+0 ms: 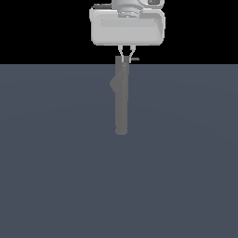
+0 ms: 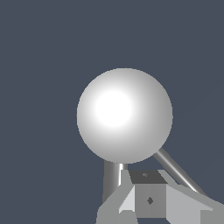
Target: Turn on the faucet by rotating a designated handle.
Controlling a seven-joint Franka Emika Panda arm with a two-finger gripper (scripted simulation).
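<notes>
In the exterior view the faucet [image 1: 121, 100] is a slim grey column with a rounded lower end and a small bump on its left side. The handle [image 1: 135, 59] is a short thin rod sticking out of its top toward the exterior view's right. My gripper [image 1: 126, 58] hangs over that top, fingers slightly apart just left of the handle, the faucet's grey top showing between them. In the wrist view a pale rounded part of the faucet [image 2: 124, 116] fills the middle. A thin rod [image 2: 175, 171] runs from under it past my gripper [image 2: 148, 200].
A flat blue-grey floor [image 1: 186, 162] surrounds the faucet. Black background lies behind the gripper body [image 1: 127, 28].
</notes>
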